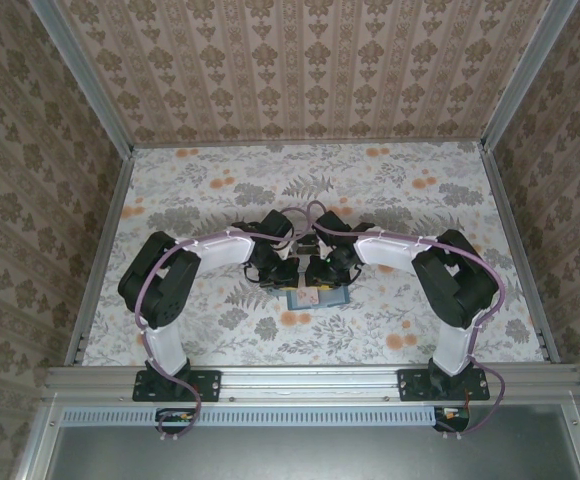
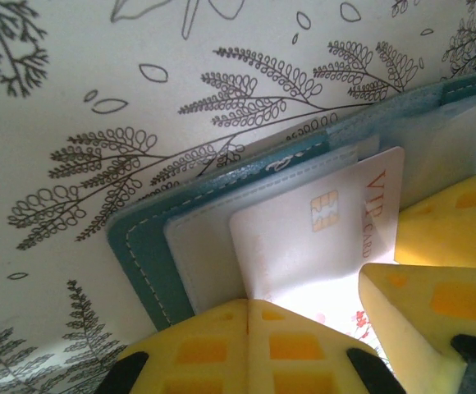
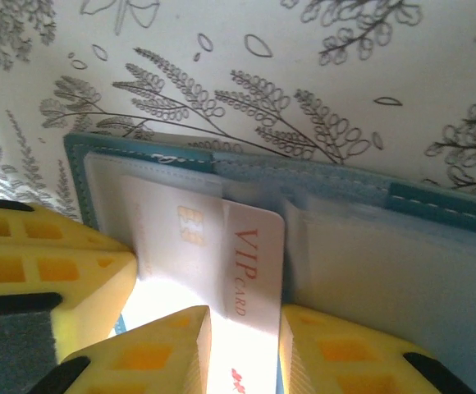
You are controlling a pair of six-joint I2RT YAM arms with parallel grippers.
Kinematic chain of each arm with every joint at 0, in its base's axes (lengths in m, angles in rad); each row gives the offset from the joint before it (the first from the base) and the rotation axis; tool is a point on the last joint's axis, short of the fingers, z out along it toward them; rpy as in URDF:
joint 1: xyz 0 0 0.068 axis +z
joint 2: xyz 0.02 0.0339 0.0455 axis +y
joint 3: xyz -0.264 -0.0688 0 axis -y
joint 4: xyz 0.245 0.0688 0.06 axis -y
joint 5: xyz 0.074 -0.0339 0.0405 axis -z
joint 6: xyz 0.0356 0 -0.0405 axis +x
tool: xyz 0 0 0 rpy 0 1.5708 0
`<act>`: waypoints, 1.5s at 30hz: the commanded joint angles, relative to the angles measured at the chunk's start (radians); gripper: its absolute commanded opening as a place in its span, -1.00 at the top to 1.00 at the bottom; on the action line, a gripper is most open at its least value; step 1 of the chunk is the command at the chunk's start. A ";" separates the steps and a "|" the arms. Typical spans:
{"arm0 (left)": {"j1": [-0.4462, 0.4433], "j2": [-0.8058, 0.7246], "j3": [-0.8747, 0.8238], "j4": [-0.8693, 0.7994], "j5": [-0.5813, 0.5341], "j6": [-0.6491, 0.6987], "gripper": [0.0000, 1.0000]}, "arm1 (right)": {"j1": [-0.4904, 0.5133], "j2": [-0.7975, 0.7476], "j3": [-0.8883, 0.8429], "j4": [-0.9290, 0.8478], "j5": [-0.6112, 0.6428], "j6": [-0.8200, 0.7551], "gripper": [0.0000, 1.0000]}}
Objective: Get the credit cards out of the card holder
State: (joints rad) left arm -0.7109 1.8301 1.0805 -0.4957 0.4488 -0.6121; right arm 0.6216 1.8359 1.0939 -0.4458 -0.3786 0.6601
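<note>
Along the bottom of my left wrist view the left gripper (image 2: pixel 249 316) is closed, pads together against the near edge of the card holder, beside a white VIP card (image 2: pixel 304 238). That card sticks partly out of a slot in the open teal card holder (image 2: pixel 139 246), which lies flat on the floral table (image 2: pixel 74 82). Further right, the right gripper (image 3: pixel 244 318) stands parted, with the card's lettered end between its fingers.

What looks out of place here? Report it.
Only the white VIP card, jutting partway out of its slot in the open teal card holder. That fits the removal task; nothing looks damaged or spilled.
</note>
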 commanded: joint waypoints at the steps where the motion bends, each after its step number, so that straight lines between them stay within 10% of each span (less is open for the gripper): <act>1: 0.004 0.032 -0.014 -0.064 -0.024 0.020 1.00 | -0.014 -0.023 -0.042 0.065 -0.082 0.031 0.42; 22: 0.005 0.032 -0.016 -0.065 -0.027 0.018 1.00 | -0.049 -0.079 -0.109 0.149 -0.147 0.067 0.84; 45: 0.014 0.016 -0.027 -0.061 -0.024 0.023 1.00 | -0.066 -0.167 0.004 -0.227 0.131 -0.097 1.00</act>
State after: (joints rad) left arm -0.7055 1.8309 1.0805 -0.4969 0.4526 -0.6086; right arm 0.5545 1.6932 1.0733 -0.5961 -0.2970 0.5831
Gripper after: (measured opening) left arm 0.060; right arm 0.064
